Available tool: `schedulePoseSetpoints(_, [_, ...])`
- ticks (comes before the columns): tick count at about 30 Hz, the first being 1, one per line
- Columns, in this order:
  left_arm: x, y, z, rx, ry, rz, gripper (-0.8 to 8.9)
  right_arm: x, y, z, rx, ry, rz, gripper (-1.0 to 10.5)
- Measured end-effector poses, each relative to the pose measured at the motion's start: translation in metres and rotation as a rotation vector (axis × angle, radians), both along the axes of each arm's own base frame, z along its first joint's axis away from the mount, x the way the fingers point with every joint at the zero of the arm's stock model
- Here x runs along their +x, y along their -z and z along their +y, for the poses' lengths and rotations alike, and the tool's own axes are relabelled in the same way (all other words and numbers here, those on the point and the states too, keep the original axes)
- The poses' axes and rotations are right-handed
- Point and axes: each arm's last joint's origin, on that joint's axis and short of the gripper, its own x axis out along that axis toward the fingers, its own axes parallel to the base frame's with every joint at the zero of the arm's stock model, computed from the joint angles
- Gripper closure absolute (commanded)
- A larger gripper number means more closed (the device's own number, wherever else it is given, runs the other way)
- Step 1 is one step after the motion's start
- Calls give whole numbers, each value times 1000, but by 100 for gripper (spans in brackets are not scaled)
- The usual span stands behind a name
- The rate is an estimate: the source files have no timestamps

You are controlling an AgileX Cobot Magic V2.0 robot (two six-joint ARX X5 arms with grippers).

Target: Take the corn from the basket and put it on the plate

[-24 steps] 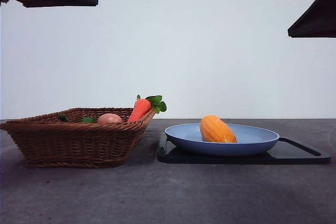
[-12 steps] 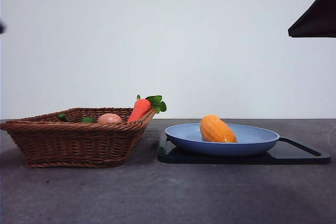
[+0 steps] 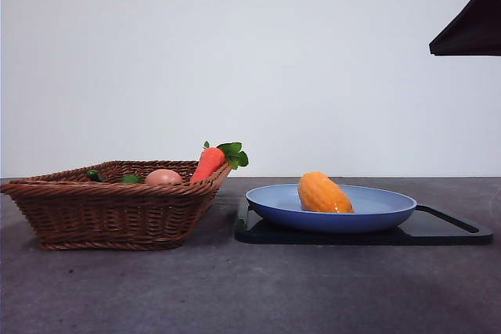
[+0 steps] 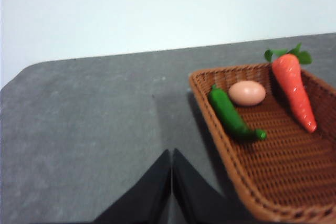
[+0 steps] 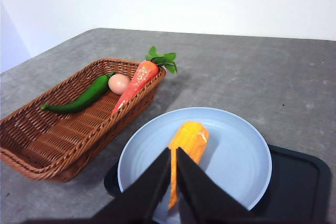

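Note:
The corn [image 3: 323,193] lies on its side in the light-blue plate [image 3: 383,210], right of the wicker basket [image 3: 109,213]. From the right wrist view, the corn [image 5: 192,136] rests near the middle of the plate [image 5: 239,156], and my right gripper [image 5: 173,152] hangs above it, shut and holding nothing. It shows only as a black tip [image 3: 470,25] at the front view's top right corner. My left gripper [image 4: 170,153] is shut and empty, raised over bare table beside the basket [image 4: 278,187], and is out of the front view.
The basket holds a carrot [image 3: 210,162] leaning on its rim, a pinkish egg [image 3: 163,177] and a green chili pepper [image 4: 231,115]. A flat black tray [image 3: 446,228] lies under the plate. The grey table runs on in front.
The dark shape of the left arm at the front view's top left has moved out of the picture. Corn, plate and basket have not moved.

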Motion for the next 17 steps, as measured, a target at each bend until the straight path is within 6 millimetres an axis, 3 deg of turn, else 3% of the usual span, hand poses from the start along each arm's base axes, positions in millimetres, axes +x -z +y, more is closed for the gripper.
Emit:
schedulePoseSetpoints(11, [-9, 23, 1, 0, -13, 97, 806, 0, 0, 0, 0, 0, 0, 945])
schedulePoseSetpoints(17, [-13, 24, 1, -9, -14, 70, 806, 0, 0, 0, 0, 0, 0, 945])
